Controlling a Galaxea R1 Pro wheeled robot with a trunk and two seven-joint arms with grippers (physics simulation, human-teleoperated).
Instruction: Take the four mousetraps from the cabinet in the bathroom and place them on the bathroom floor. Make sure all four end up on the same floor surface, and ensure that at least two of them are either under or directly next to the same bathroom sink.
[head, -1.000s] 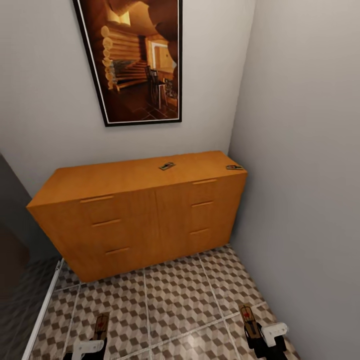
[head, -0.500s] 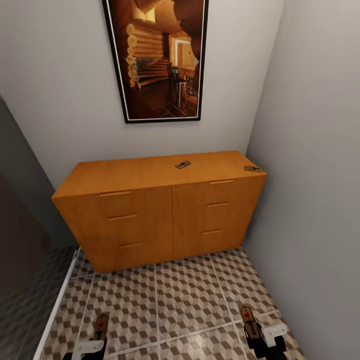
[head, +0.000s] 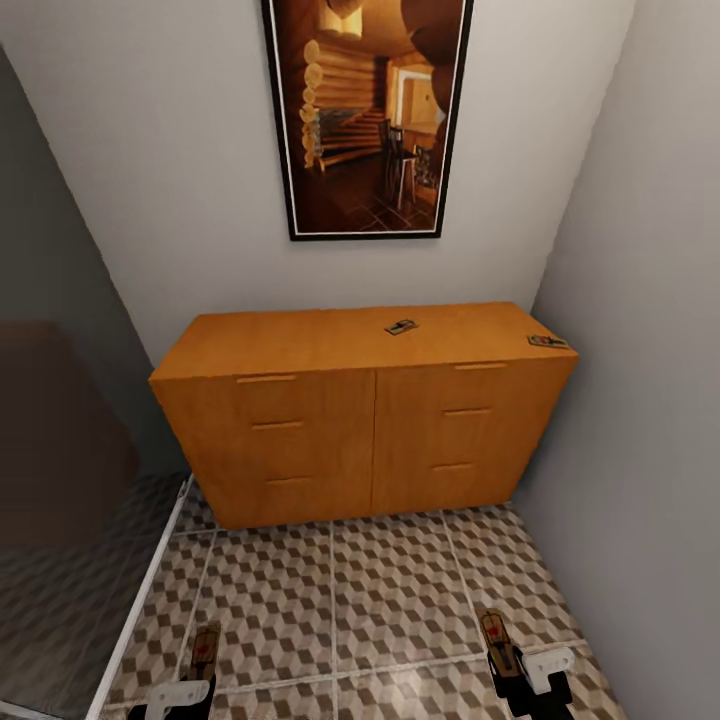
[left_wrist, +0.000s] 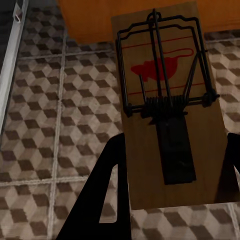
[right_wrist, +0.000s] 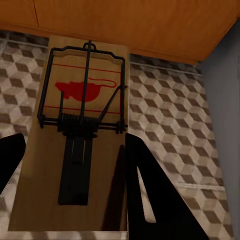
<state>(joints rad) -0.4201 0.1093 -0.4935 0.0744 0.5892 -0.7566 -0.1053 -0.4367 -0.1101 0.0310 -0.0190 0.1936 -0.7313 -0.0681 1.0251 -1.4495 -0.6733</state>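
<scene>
A: Where are the traps seen?

B: Two are left on the cabinet (head: 360, 400) top: one trap (head: 401, 327) lies near the middle toward the back, and a second trap (head: 548, 342) sits at the right front corner, beside the grey wall (head: 640, 350). The other two are held by the arms above the floor (head: 380, 590).

A: How are the grippers set?

B: The left gripper (head: 190, 680) is closed on a held trap (head: 205, 648); in the left wrist view that board (left_wrist: 167, 107) is pinched between the dark fingers (left_wrist: 110, 195), its red spot and wire facing up. The right gripper (head: 520, 670) is likewise clamped on its own trap (head: 496, 632), seen in the right wrist view as a tan board (right_wrist: 82, 135) gripped between black fingers (right_wrist: 150, 195).

A: And the surroundings?

B: A framed picture (head: 370, 115) is hung on the wall above the cabinet. The cube-patterned tiles are seen under both held traps, with the cabinet's lower edge just beyond them.
</scene>
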